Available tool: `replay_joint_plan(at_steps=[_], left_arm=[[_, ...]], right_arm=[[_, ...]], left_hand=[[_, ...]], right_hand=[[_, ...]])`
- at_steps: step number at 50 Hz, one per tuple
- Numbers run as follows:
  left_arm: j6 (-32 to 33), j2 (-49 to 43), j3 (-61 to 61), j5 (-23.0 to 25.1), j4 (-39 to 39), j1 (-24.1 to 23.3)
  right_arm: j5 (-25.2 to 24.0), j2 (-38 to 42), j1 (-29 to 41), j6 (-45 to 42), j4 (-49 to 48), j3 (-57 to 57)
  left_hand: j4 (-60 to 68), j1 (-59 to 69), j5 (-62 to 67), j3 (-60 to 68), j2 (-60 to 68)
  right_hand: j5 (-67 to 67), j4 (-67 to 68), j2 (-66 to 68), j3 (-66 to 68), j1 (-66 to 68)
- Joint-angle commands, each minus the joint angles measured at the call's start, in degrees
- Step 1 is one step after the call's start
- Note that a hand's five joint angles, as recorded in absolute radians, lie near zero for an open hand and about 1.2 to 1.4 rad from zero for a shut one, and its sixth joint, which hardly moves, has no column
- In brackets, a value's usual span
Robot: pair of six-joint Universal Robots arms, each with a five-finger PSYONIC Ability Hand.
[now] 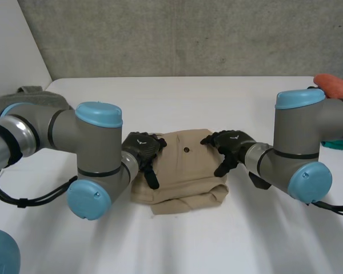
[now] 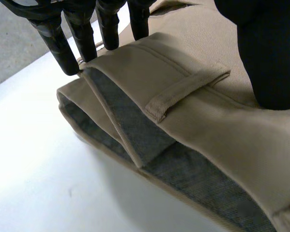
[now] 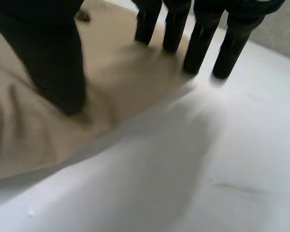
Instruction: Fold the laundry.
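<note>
My left hand (image 1: 142,149) and right hand (image 1: 228,145) point toward each other, palms down, fingers straight, thumbs spread.

Folded trousers (image 1: 186,171) on the middle of the table (image 1: 177,240), left hand (image 1: 140,149) on their left edge, right hand (image 1: 231,144) on their right edge, towel (image 1: 31,94) far left, cloth (image 1: 336,85) far right, wall (image 1: 177,34) behind.

Black right hand (image 3: 48,63) of the robot, down on a soft tan cloth (image 3: 121,92). Fingers (image 3: 174,29) straight, slightly spread, tips down. The inner ones stand on the cloth near its edge; the outer ones are at the edge or just off it, on the smooth white table (image 3: 217,174). Thumb is pressed into the cloth beside them, denting it. The cloth's edge runs across under the palm.
</note>
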Motion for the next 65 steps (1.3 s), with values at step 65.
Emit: replay_joint_plan(at_steps=[65], left_arm=[[-1.5, 18.3, 3.2, 24.9, 7.4, 0.2]], right_arm=[[13.3, -2.3, 15.8, -8.4, -46.9, 18.9]], left_hand=[[0.2, 1.1, -1.0, -0.4, 0.0]], right_hand=[[36.0, 57.7, 56.5, 56.7, 57.0]])
